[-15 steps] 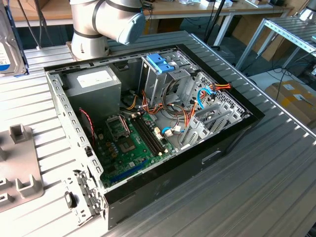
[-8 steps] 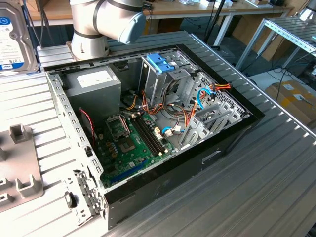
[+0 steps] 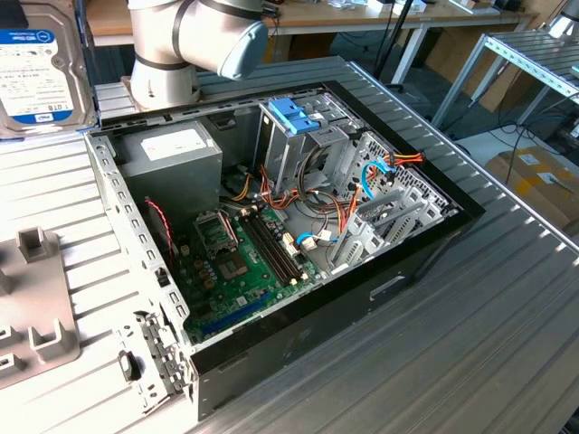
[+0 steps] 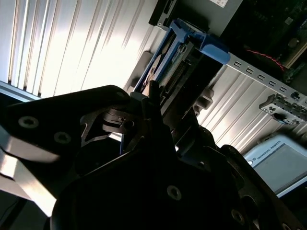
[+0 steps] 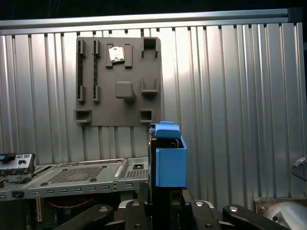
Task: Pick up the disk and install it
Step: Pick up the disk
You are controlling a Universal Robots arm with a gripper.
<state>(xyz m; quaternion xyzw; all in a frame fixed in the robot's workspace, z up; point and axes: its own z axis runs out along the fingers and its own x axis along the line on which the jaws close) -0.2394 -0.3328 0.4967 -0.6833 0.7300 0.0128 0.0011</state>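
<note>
The disk [image 3: 41,77], silver with a white-and-blue label, hangs in the air at the far upper left of the exterior view, beyond the open computer case [image 3: 271,226]. In both wrist views it stands edge-on with its blue plastic rail [image 5: 170,163] showing. My gripper [image 5: 165,203] is shut on the disk [image 4: 175,67], one dark finger [image 4: 139,103] against each flat side. The metal drive cage [image 3: 303,149] with its blue latch [image 3: 294,116] sits at the back of the case, well away from the disk.
The grey power-supply box [image 3: 172,154] and the motherboard [image 3: 244,262] lie inside the case among loose cables. A grey fixture plate [image 5: 117,81] rests on the ribbed metal table [image 3: 470,334]. The arm's base [image 3: 172,45] stands behind the case.
</note>
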